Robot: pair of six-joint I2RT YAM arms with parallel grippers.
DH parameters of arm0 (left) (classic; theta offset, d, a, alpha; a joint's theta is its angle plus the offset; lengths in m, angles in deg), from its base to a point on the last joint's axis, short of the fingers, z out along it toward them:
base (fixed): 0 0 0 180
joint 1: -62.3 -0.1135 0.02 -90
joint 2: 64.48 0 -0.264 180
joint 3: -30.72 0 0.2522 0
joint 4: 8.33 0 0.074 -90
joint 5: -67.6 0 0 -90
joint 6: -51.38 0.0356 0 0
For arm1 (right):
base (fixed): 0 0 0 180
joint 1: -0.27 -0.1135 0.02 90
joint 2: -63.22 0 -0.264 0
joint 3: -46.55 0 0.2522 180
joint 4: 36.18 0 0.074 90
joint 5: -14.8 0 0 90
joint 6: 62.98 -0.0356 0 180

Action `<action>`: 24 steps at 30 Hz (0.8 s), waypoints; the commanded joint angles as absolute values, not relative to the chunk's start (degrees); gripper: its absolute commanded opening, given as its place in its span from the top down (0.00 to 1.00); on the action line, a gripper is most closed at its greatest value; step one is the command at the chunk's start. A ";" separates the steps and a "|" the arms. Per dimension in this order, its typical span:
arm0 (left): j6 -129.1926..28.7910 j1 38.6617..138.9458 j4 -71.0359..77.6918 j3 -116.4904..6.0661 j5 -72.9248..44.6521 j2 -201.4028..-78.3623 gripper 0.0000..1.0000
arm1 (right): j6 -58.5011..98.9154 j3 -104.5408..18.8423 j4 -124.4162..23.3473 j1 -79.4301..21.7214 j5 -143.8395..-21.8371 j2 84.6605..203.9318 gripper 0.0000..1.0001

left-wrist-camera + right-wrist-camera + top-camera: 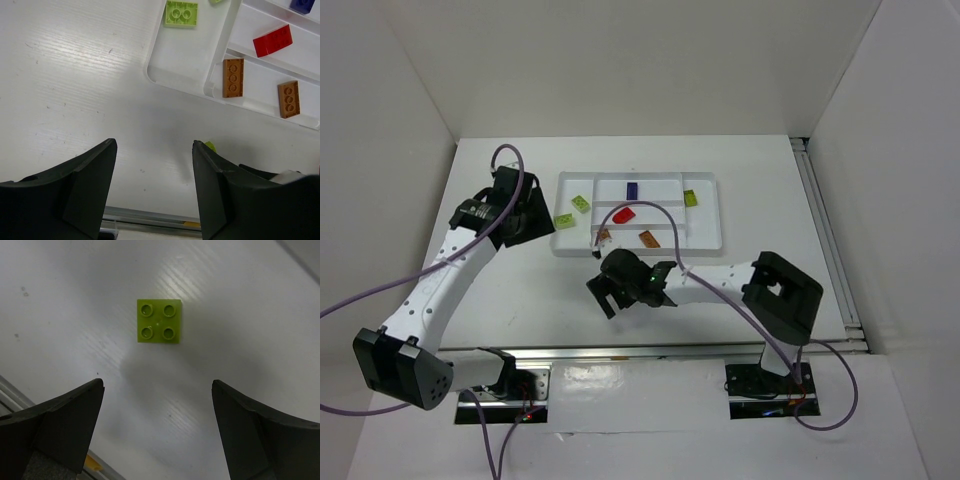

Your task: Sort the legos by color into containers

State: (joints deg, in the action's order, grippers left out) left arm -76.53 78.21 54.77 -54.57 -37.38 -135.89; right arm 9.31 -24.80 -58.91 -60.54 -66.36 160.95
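Observation:
The white tray holds two yellow-green legos in its left compartment, a blue one, a red one, two orange ones and another yellow-green one at the right. In the left wrist view I see a green brick, the red brick and orange bricks. A square yellow-green brick lies on the bare table ahead of my right gripper, which is open and empty. My left gripper hangs open left of the tray, empty.
The right arm stretches across the table in front of the tray. A metal rail runs along the near edge. White walls enclose the table on three sides. My left gripper head sits close to the tray's left wall.

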 commanded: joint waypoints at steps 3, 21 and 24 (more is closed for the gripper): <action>-77.12 77.77 54.83 -55.55 -37.87 -134.44 0.27 | 11.90 -30.40 -54.16 -61.69 -67.55 166.92 0.04; -76.59 77.77 54.30 -55.03 -35.59 -134.96 0.27 | 12.61 -33.31 -52.40 -61.69 -59.64 172.99 0.60; -76.06 77.77 54.30 -55.03 -35.06 -135.49 0.27 | 11.82 -31.39 -51.79 -61.69 -57.89 168.00 0.69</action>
